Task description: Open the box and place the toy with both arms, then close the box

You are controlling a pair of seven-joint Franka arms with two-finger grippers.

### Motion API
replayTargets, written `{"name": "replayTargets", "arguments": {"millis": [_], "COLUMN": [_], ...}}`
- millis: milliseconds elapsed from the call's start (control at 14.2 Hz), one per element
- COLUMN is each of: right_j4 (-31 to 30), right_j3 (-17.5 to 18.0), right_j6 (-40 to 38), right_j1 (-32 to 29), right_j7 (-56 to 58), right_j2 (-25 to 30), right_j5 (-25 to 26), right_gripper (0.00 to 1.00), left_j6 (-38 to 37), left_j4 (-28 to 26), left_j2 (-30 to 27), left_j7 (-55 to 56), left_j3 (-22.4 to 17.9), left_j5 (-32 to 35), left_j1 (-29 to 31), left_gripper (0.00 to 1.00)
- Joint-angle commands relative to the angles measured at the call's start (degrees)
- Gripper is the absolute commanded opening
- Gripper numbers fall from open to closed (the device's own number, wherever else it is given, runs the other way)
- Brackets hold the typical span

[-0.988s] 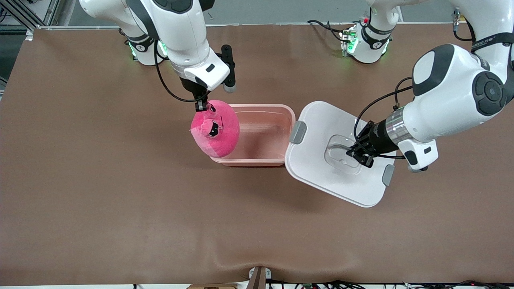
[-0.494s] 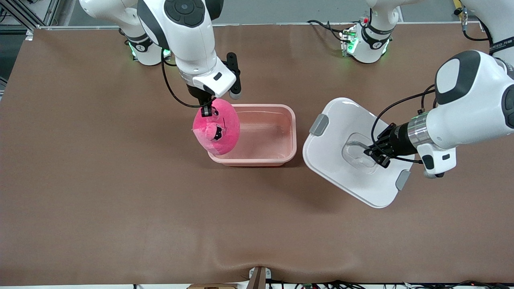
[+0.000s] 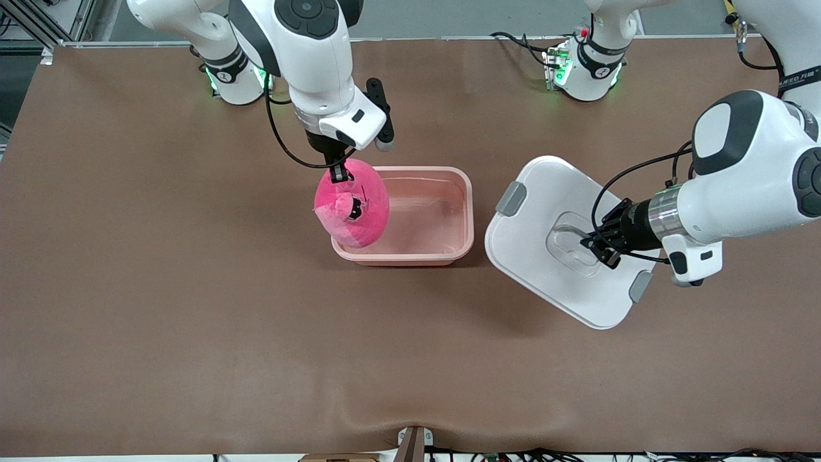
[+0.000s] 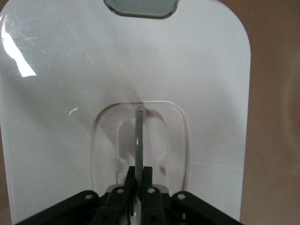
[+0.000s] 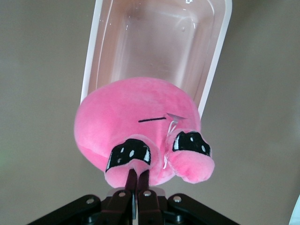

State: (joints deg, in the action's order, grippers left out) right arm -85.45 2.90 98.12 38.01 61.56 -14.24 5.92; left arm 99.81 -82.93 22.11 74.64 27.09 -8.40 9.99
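The pale pink box [image 3: 423,215] [image 5: 154,42] stands open and empty at mid-table. My right gripper [image 3: 338,172] [image 5: 138,174] is shut on the hot-pink plush toy [image 3: 351,204] [image 5: 140,129], pinching it by one bulging eye, and the toy hangs over the box's end toward the right arm. My left gripper [image 3: 593,247] [image 4: 138,171] is shut on the clear centre handle of the white lid [image 3: 545,221] [image 4: 70,93]. The lid is held tilted in the air beside the box, toward the left arm's end of the table. Grey clips [image 3: 510,198] [image 4: 139,7] show on the lid's sides.
A brown cloth [image 3: 192,321] covers the whole table. The two arm bases [image 3: 584,67] stand along the table's edge farthest from the front camera. A small fixture [image 3: 414,443] sits at the nearest edge.
The right gripper has carried the toy a little toward the box's middle. The left gripper has drawn the lid away from the box toward the left arm's end, opening a gap.
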Motion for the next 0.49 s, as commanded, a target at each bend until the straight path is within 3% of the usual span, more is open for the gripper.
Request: {"name": "replayTargets", "arguments": {"millis": [0, 141, 282, 353, 424], "right_j4": [-0.5, -0.6, -0.5, -0.5, -0.5], "right_j3": [-0.5, -0.5, -0.5, -0.5, -0.5], "right_j6": [-0.1, 0.0, 0.1, 0.2, 0.2], "right_j1": [0.8, 0.9, 1.6, 1.6, 1.6], "right_j7": [1.0, 0.8, 0.1, 0.1, 0.1], "right_j2": [0.3, 0.3, -0.3, -0.4, -0.4], "right_j5": [1.1, 1.1, 1.2, 1.2, 1.2], "right_gripper": [0.00, 0.00, 0.21, 0.35, 0.64], "left_j6": [-0.7, -0.7, -0.7, -0.7, -0.7], "left_j4": [0.4, 0.4, 0.5, 0.5, 0.5], "left_j2": [0.1, 0.1, 0.0, 0.0, -0.2], "left_j7": [-0.8, -0.9, -0.9, -2.1, -4.7], "left_j3": [0.2, 0.2, 0.2, 0.2, 0.2], "left_j5": [-0.3, -0.2, -0.1, -0.1, -0.2], "left_j1": [0.3, 0.3, 0.5, 0.5, 0.6], "left_gripper": [0.00, 0.00, 0.00, 0.00, 0.00]}}
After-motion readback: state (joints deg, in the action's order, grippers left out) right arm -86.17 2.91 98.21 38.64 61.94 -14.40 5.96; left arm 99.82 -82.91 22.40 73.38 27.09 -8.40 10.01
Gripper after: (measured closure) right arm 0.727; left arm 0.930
